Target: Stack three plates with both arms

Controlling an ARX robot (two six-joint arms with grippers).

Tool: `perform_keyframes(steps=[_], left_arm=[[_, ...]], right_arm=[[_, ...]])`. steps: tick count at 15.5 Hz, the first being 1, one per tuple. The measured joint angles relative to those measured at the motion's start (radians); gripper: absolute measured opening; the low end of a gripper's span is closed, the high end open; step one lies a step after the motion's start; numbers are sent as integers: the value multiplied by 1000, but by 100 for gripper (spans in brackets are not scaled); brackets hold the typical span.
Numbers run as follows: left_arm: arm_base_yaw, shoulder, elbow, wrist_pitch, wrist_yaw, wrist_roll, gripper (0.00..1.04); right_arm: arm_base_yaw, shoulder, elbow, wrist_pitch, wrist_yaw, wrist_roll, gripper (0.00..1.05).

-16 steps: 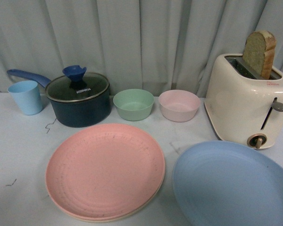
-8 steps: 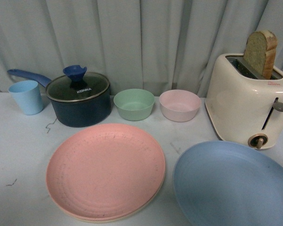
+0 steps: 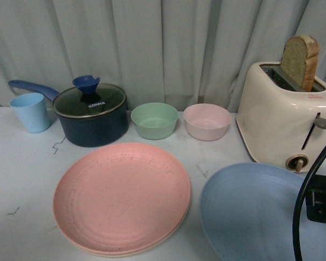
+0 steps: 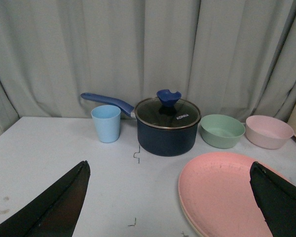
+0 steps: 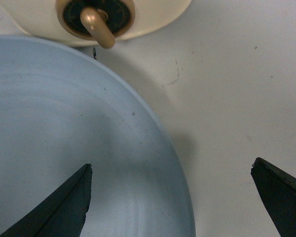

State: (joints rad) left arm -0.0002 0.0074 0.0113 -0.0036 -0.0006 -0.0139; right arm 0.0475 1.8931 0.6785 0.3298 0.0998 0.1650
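1. I read the pink plate (image 3: 121,196) as already stacked on the cream plate (image 3: 131,253). The pair sits near the front edge of the surface (image 3: 27,179), about midway along it, with only a sliver of cream rim showing underneath.
2. The light blue plate (image 3: 250,217) lies flat and alone toward the front right corner, just in front of the toaster (image 3: 282,114). It is close beside the pair but apart from it.
3. My right hand (image 5: 171,165) is spread wide and holds nothing. It straddles the blue plate's rim, one finger over the plate and the other over bare surface. I cannot tell whether it touches yet.
4. My left hand (image 4: 170,163) is also wide open and empty, hanging over the left part of the surface and pointing level toward the back.
5. I judge the step in hand to be picking up the blue plate. Next I need to lower onto the rim, get one finger under it, pinch, lift clear, and set it centred on the pink.
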Motion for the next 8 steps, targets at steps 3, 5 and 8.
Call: perform_keyframes(steps=[3,5,8], left_arm=[[0,0,0,0,0,0,98],[0,0,0,0,0,0,98],[0,0,0,0,0,0,98]], right_arm=[[-3,59,-3,46,-31,3,98],[-3,67,-3,46,-39,4,98],[-9,81,-10,47,-45,11,82]])
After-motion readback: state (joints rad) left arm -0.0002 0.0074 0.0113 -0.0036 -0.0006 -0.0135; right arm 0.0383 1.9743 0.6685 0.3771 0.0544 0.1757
